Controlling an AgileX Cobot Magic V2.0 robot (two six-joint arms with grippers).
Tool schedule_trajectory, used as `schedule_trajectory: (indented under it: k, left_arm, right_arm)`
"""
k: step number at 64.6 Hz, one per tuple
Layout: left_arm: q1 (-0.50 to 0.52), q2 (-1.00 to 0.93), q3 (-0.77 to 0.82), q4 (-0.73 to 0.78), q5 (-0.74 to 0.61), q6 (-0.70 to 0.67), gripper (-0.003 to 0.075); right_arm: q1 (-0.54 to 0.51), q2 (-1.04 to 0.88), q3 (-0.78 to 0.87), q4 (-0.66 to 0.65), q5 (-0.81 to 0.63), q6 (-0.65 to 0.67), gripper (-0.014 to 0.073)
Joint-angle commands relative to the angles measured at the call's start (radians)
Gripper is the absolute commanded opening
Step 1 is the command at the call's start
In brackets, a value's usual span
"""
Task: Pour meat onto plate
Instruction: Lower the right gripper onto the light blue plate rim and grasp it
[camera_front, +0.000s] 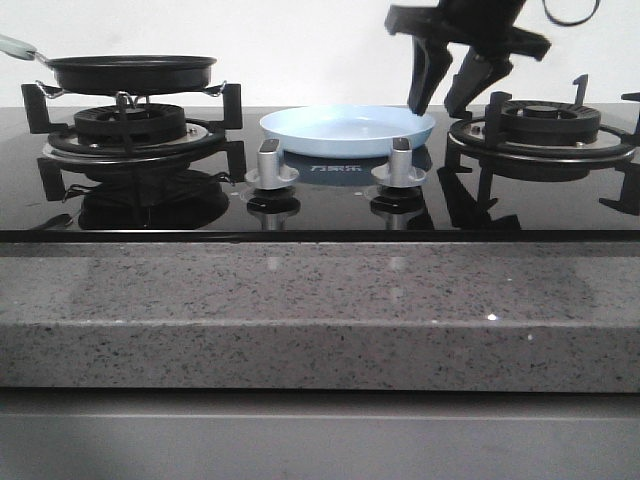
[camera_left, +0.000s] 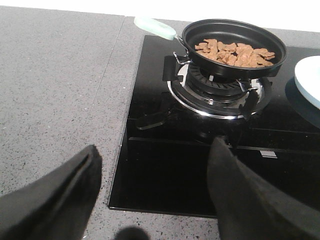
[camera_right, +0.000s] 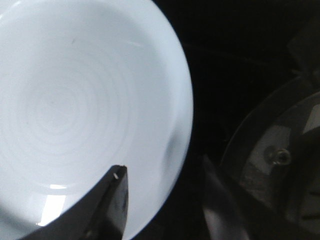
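Observation:
The pale blue plate (camera_front: 347, 130) sits on the black glass hob between the two burners; it fills the left half of the right wrist view (camera_right: 75, 100) and its edge shows in the left wrist view (camera_left: 309, 80). The meat (camera_left: 235, 52), a heap of small brown chunks, lies in the black frying pan (camera_left: 234, 45) on the left burner; in the front view only the pan (camera_front: 132, 72) shows. My right gripper (camera_front: 440, 105) is open just above the plate's right rim, one finger over the plate, one outside it (camera_right: 162, 167). My left gripper (camera_left: 155, 160) is open and empty, over the hob's near left corner, away from the pan.
The pan's pale handle (camera_left: 155, 28) points back left. Two silver knobs (camera_front: 272, 165) (camera_front: 400, 163) stand in front of the plate. The right burner grate (camera_front: 545, 128) is beside the right gripper. A grey speckled counter (camera_left: 55, 90) surrounds the hob.

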Motion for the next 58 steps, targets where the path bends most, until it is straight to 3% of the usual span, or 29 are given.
schedule_trajectory:
  k: [1,25,50,58]
  left_arm:
    - [-0.008,0.006,-0.036,0.001,-0.083,-0.002,0.0461]
    - [-0.008,0.006,-0.036,0.001,-0.083,-0.002,0.0461]
    - [-0.008,0.006,-0.036,0.001,-0.083,-0.002,0.0461]
    - [-0.008,0.006,-0.036,0.001,-0.083,-0.002,0.0461]
  right_arm:
    - [-0.002,-0.051,-0.037,0.035,-0.05,-0.013,0.0364]
    - [-0.002,-0.006,-0.037,0.07,-0.021,-0.014,0.0353]
    - [-0.002,-0.004,-0.037,0.07,-0.056,-0.014,-0.0089]
    - [-0.002,-0.008,-0.037,0.077,-0.073,-0.01,-0.0111]
